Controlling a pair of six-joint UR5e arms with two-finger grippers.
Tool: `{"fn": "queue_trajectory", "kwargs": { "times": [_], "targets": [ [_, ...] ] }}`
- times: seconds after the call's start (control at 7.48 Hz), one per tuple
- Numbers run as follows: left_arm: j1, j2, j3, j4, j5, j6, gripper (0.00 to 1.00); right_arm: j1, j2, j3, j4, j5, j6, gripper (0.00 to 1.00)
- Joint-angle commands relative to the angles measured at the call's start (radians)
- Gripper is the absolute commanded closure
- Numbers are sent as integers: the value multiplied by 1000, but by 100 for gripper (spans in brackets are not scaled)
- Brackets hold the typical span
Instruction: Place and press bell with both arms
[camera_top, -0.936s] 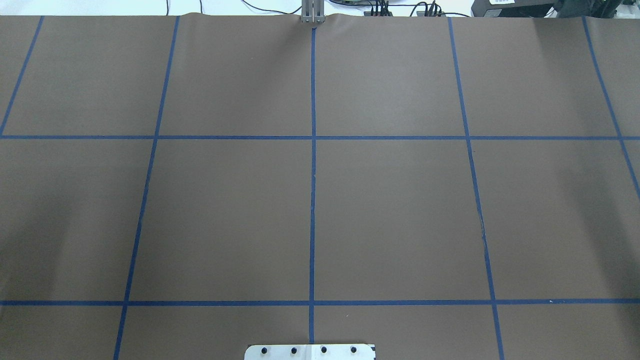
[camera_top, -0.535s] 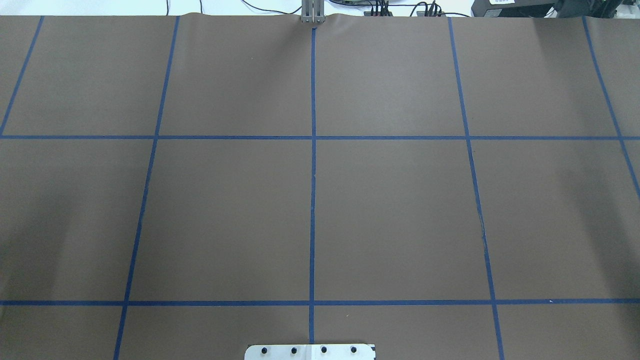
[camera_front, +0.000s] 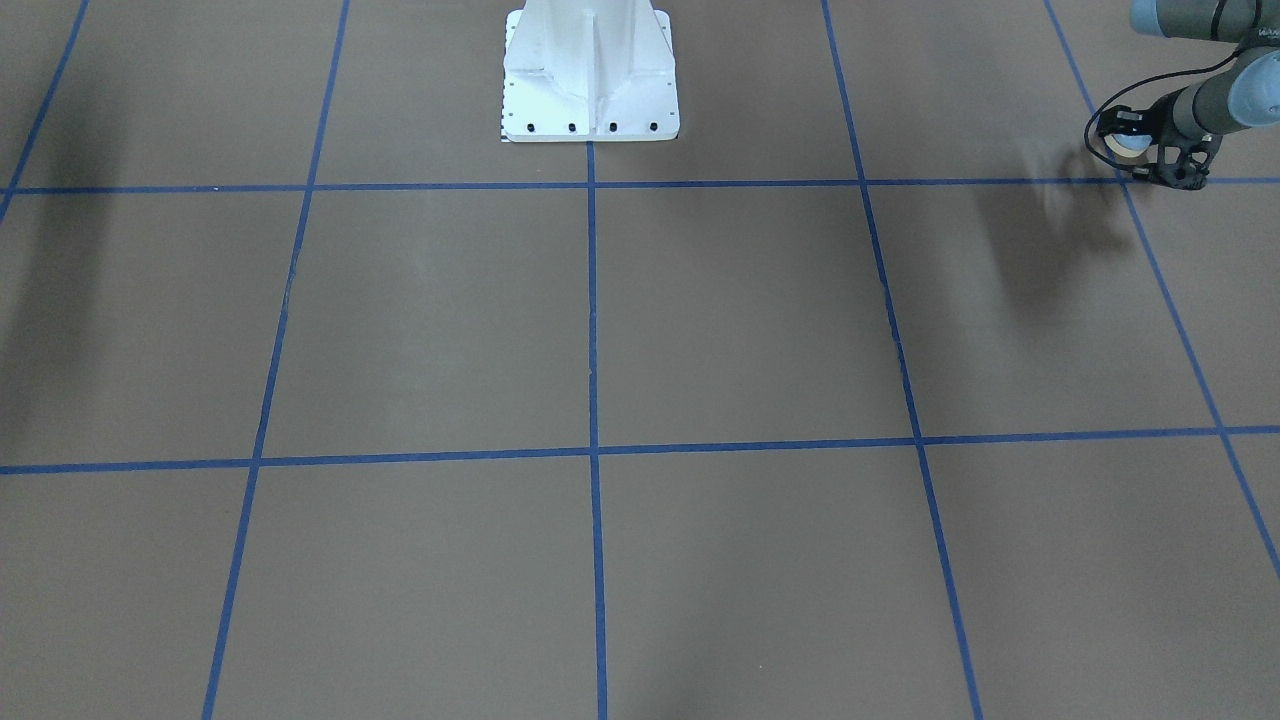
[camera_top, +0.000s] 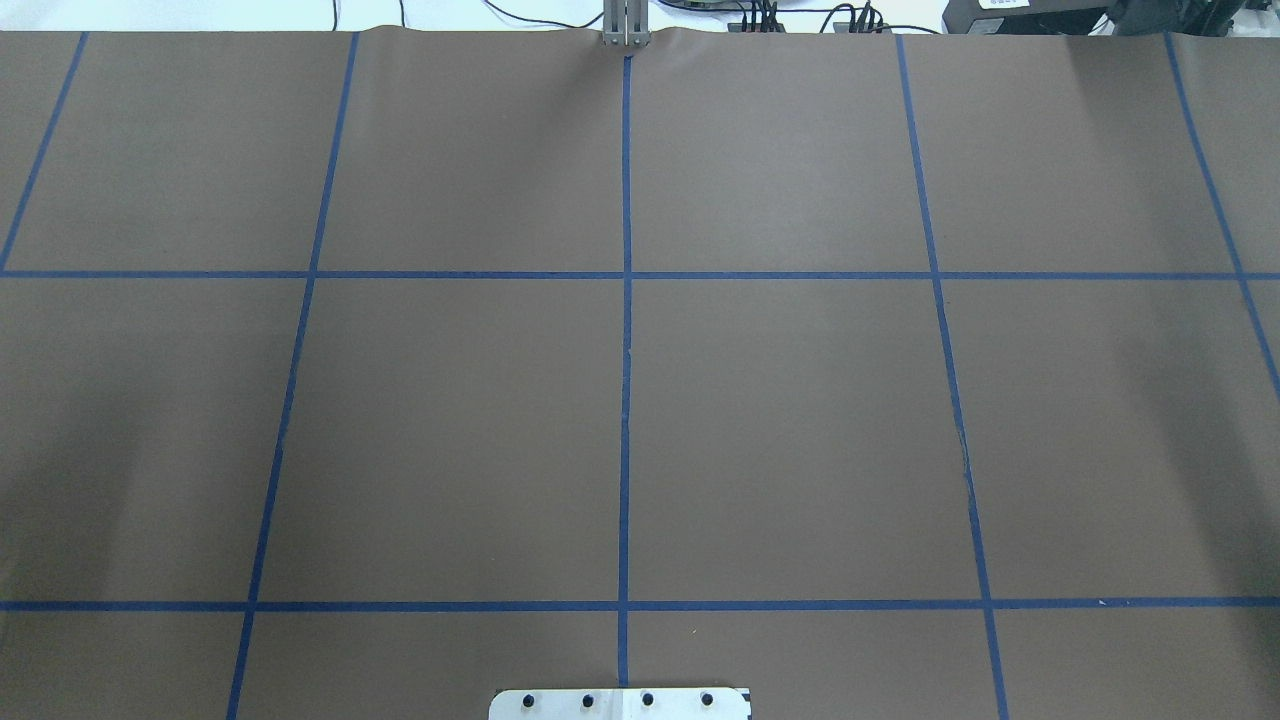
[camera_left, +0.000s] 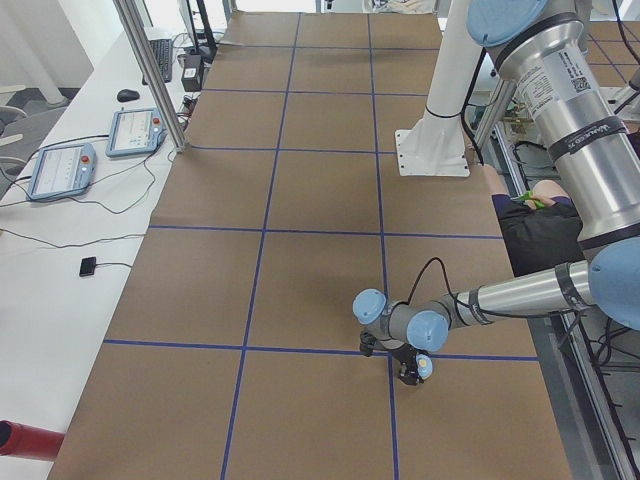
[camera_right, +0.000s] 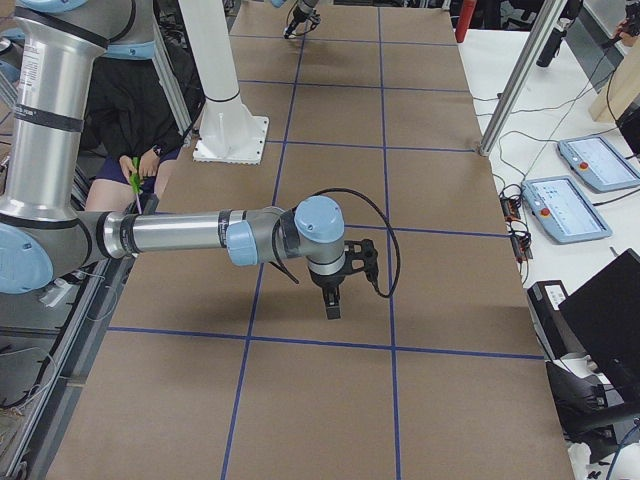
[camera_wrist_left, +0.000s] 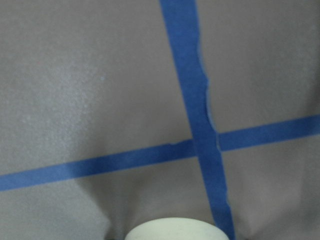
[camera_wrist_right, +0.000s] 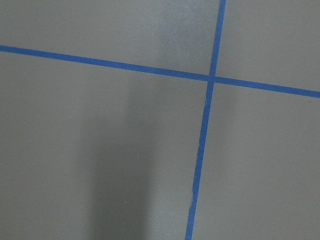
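The bell (camera_front: 1131, 144) is a small light-blue dome with a cream base. It sits in my left gripper (camera_front: 1142, 152), which is closing on it low over the table at a tape crossing near the robot's side. The exterior left view shows the bell (camera_left: 424, 367) at the tip of the near arm. The bell's cream rim (camera_wrist_left: 175, 231) fills the bottom of the left wrist view. My right gripper (camera_right: 333, 303) hangs pointing down over the brown mat and appears only in the exterior right view, and is open. The overhead view shows neither arm.
The white pedestal (camera_front: 590, 70) stands at the middle of the robot's side. Blue tape lines (camera_top: 625, 350) divide the brown mat into squares. Teach pendants (camera_left: 135, 130) lie on the side table. A seated person (camera_right: 140, 175) is behind the robot.
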Motion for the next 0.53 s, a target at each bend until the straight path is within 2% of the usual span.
{"fn": "queue_trajectory", "kwargs": {
  "times": [0.0, 0.13, 0.4],
  "targets": [
    [1, 75, -96, 2, -4, 1, 94, 0, 0, 4, 0, 1, 1, 0],
    [1, 83, -113, 2, -4, -2, 100, 0, 0, 4, 0, 3, 1, 0],
    [1, 63, -151, 5, -15, -11, 100, 0, 0, 4, -2, 1, 1, 0]
  ]
}}
